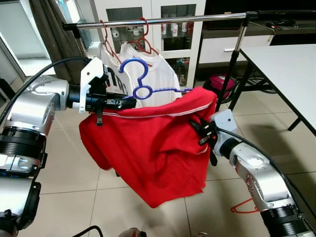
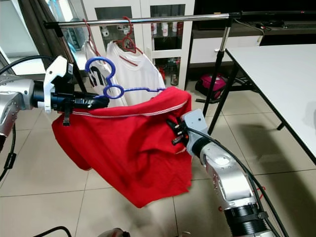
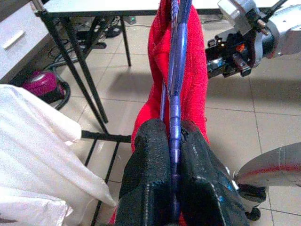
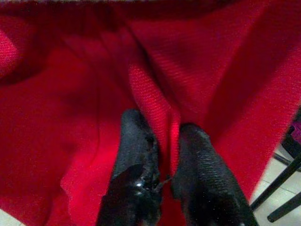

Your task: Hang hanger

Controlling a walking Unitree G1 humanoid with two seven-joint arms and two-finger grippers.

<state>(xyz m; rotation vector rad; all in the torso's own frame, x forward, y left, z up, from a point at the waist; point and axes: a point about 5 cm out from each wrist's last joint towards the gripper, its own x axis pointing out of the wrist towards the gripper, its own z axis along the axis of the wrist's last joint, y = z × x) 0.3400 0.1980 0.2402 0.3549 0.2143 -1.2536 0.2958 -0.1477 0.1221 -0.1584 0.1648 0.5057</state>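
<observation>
Spanning the top of the head views, the steel rail [image 1: 163, 20] already carries two white shirts [image 1: 155, 74] on red hangers [image 1: 143, 42], with the white bench [image 1: 289, 64] off to the robot's right. Below the rail, a red shirt [image 1: 153, 148] hangs draped over the blue hanger [image 1: 143, 81], whose hook stands up well short of the rail. The left hand [image 1: 116, 102] is clamped on the hanger's bar at one shoulder, its fingers [image 3: 150, 188] squeezing the blue plastic. The right hand [image 1: 203, 132] pinches a fold of red cloth at the other shoulder. The step in hand looks like fitting the red shirt onto the hanger. Next, the right arm likely needs to pull the shirt out to the right over the hanger's end, then the hanger can go onto a free stretch beside the white shirts.
</observation>
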